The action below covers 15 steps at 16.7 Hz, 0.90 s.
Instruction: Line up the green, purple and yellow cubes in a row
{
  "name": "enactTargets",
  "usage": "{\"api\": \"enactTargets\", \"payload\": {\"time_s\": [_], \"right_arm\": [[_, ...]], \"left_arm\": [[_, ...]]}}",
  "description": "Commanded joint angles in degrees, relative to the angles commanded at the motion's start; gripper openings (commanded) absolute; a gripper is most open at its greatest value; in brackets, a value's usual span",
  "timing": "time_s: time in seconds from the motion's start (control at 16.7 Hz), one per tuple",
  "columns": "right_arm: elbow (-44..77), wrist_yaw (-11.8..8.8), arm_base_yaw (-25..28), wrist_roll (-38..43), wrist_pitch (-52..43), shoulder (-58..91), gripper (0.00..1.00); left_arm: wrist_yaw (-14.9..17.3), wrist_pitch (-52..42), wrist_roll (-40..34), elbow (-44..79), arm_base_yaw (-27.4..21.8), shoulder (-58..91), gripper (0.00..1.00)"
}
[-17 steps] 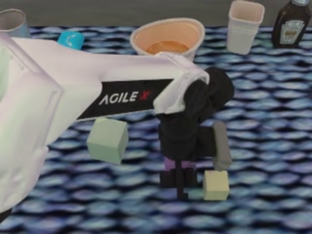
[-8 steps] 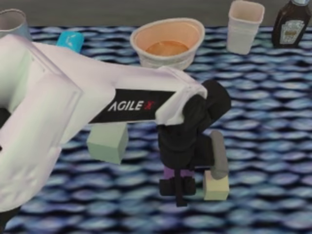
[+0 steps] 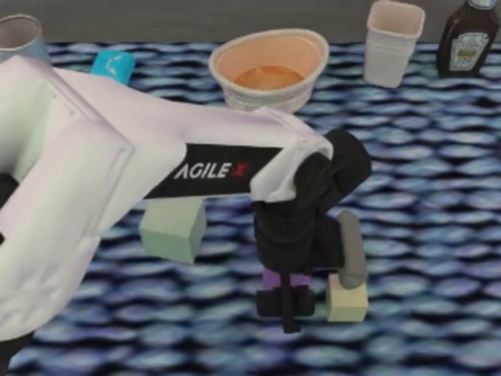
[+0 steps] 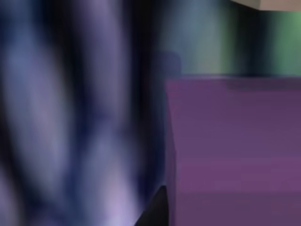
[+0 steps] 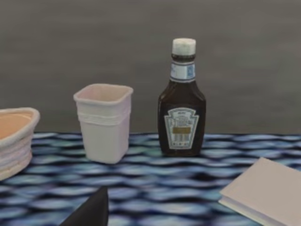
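Overhead, the left arm [image 3: 117,188] reaches from the 9 o'clock edge toward the middle of the blue woven table [image 3: 438,235], and the left gripper [image 3: 286,301] hangs low at about 6 o'clock from centre, its dark fingers down around the purple cube [image 3: 275,279], of which only a thin band shows under the wrist; whether the fingers press on it or stand slack beside it cannot be told from here. The yellow cube [image 3: 347,301] sits just beside the gripper at its 3 o'clock, partly under a grey part of the wrist. The green cube [image 3: 174,232] lies at the gripper's 9 to 10 o'clock, half tucked beneath the forearm, well apart from the other two. Along the far edge stand a cyan block [image 3: 114,63] at 11 o'clock, a wide bowl [image 3: 268,69] at 12, a white cup [image 3: 394,43] at 1 and a dark sauce bottle [image 3: 468,37] at 2. From the left wrist, the purple cube [image 4: 235,150] fills much of the picture very close up, with blurred blue cloth beside it and a pale green patch beyond. From the right wrist, the parked right arm looks across the table at the white cup [image 5: 103,122], the sauce bottle [image 5: 182,101], the bowl's rim [image 5: 14,139] and a pale flat slab [image 5: 265,190]; its own fingers cannot be judged.
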Motion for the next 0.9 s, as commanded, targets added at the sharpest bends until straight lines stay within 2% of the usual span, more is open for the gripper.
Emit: {"api": "enactTargets", "payload": {"time_s": [0.18,0.24,0.9], "right_arm": [[0.0,0.0,0.0,0.0,0.0,0.0,1.00],[0.0,0.0,0.0,0.0,0.0,0.0,1.00],[0.0,0.0,0.0,0.0,0.0,0.0,1.00]], "left_arm": [[0.0,0.0,0.0,0.0,0.0,0.0,0.98],[0.0,0.0,0.0,0.0,0.0,0.0,1.00],[-0.1,-2.4,0.1,1.8,0.2,-0.8,1.00]]}}
